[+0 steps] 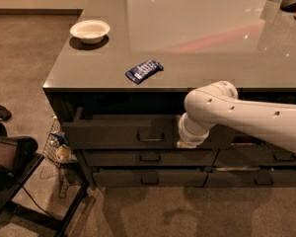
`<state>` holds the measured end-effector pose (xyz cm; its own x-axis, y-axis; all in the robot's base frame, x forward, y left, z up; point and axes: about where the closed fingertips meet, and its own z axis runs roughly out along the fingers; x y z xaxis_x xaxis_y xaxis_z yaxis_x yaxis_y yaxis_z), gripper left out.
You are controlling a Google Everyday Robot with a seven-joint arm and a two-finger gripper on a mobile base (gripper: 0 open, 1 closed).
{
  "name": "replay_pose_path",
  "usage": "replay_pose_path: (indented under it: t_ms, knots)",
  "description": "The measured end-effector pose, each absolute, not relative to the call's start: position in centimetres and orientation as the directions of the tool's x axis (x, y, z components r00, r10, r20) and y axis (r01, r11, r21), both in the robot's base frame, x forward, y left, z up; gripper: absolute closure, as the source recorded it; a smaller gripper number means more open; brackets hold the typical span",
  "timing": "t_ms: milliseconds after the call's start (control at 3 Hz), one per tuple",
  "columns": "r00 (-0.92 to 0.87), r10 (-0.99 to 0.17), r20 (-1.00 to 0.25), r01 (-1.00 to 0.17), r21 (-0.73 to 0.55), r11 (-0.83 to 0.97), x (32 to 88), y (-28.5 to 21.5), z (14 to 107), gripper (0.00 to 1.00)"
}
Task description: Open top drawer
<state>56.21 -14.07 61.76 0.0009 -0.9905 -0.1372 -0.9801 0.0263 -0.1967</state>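
The top drawer (118,132) is a wide dark-grey front under the counter top, with a small rectangular pull handle (150,138) at its centre. It stands slightly out from the cabinet; its left corner sticks forward. My white arm reaches in from the right. My gripper (189,143) is at the end of the wrist, against the drawer front just right of the handle, and is mostly hidden behind the wrist.
Two shallower drawers (149,158) lie below, and a narrower stack (281,157) is to the right. On the counter (212,58) are a white bowl (90,30) and a blue packet (144,70). A wire basket (59,149) and a dark chair (15,167) stand at the left.
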Motion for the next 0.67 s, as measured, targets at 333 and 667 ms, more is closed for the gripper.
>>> replay_pose_path:
  t_ms: [333,667]
  knots:
    - [0.001,-0.991,-0.137,-0.98,-0.197,0.026,56.21,-14.07,61.97,0.92]
    - [0.001,-0.991,-0.137,-0.98,-0.197,0.026,56.21,-14.07,62.18,1.0]
